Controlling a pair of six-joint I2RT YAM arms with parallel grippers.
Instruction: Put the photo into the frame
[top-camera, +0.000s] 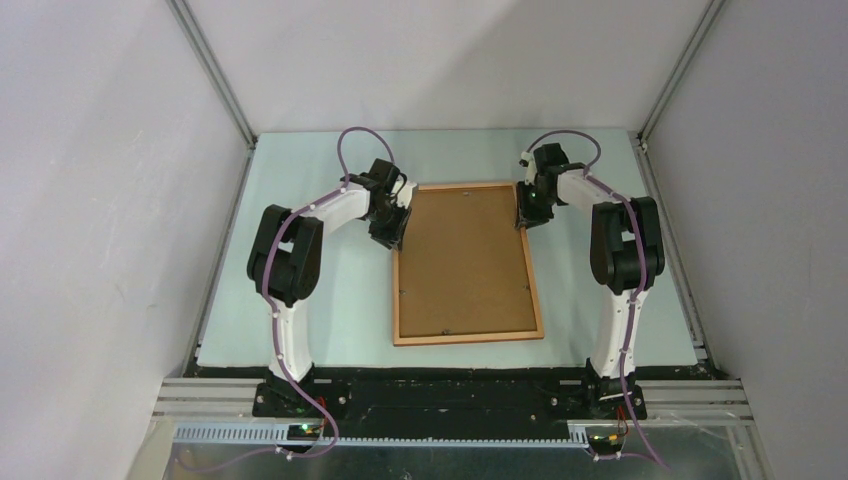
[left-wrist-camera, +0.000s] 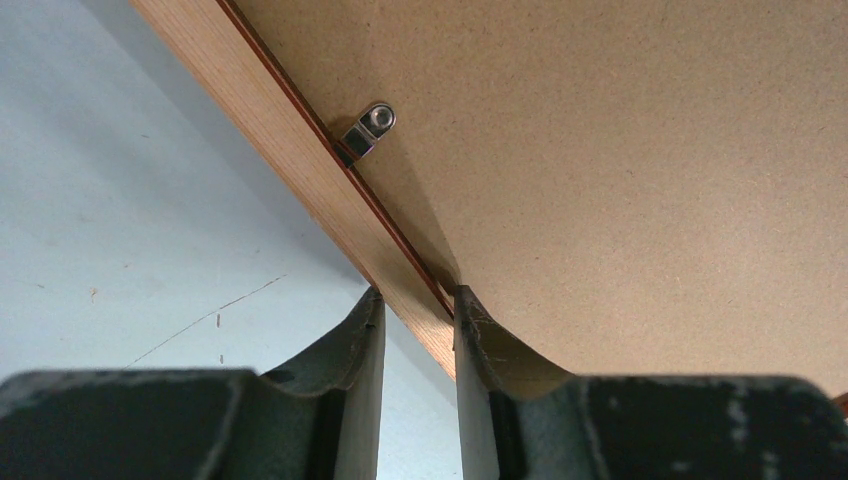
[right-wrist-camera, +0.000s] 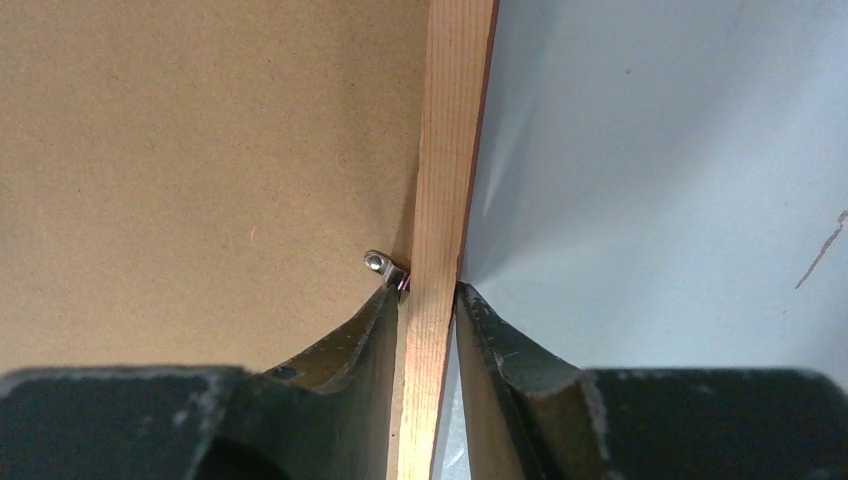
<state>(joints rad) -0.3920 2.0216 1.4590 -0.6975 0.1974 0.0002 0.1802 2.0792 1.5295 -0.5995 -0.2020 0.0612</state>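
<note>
- the frame (top-camera: 468, 336) lies flat at the centre of the table (top-camera: 330, 320), back side up; the brown backing board (top-camera: 465, 260) fills it
- left gripper (left-wrist-camera: 418, 300) is at the upper left of the frame; its fingers press both faces of the left rail, clamped on it; a metal clip (left-wrist-camera: 370, 128) shows just above them in the wrist view
- right gripper (right-wrist-camera: 428, 295) is by the upper right corner; its fingers are on either side of the right rail, not yet clamped on it; a second clip (right-wrist-camera: 385, 265) sits beside the inner finger
</note>
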